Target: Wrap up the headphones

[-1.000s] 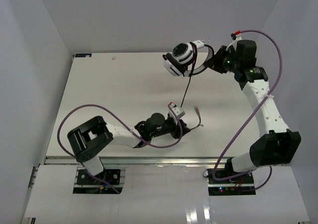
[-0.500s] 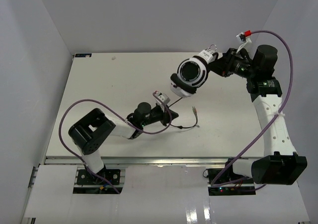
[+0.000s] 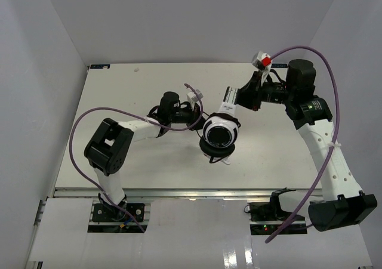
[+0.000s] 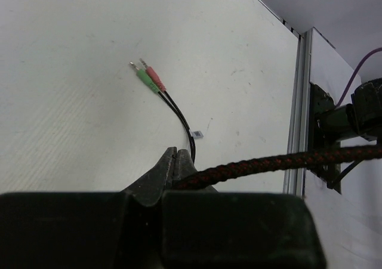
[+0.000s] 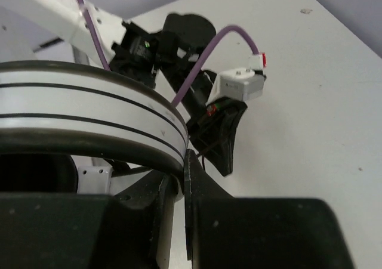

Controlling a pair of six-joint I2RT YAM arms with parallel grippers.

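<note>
The headphones are seen near the middle of the counter, between the two arms. In the top view a round earcup, white-rimmed with a dark centre, is turned up toward the camera. It is lifted off the counter.

The right gripper is clenched on the headband, a broad white band edged with thin black stripes. The band is seen curving across the right wrist view and passing down between the two black fingers.

The left gripper is pinched tight on the braided cable, which is black flecked with red. From the fingertips the cable is drawn out to the right, off the counter surface. Just past the fingertips it thins into a pair of slim black leads, and these lie on the counter. They end in a green plug and a pink plug, side by side and flat on the white surface.

In the top view the two grippers are close together, the left one just to the left of the headphones.
</note>
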